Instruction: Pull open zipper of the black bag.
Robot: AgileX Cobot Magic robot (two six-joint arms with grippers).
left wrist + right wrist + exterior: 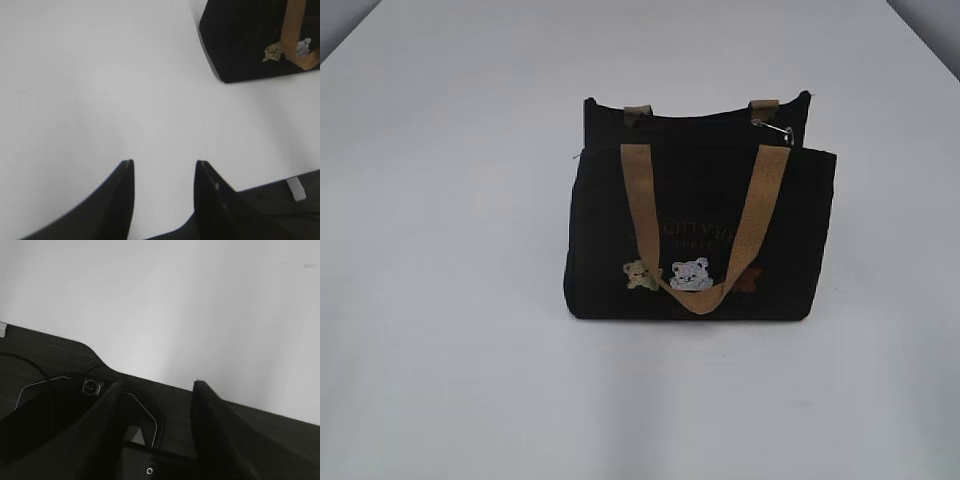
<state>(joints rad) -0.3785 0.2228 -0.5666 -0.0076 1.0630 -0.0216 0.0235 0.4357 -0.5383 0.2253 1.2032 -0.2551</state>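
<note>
At centre of tabletop, exterior view: black bag, upright, boxy, front panel facing camera. Tan handle draped down front in a U; second handle's two tabs at rear rim, 11 and 1 o'clock of bag top. Faint lettering mid-panel; bear patches low on front, at 6 o'clock. Zipper pull: silver, with ring, at 1 o'clock corner of bag top, by right tab.

Left wrist view: left hand at 6 o'clock, fingers spread, pinching nothing, over bare tabletop; bag corner at 1 o'clock, well apart.

Right wrist view: right hand at 6 o'clock, fingers spread, pinching nothing, above dark robot base; bag not visible. Neither hand visible in exterior view.
</note>
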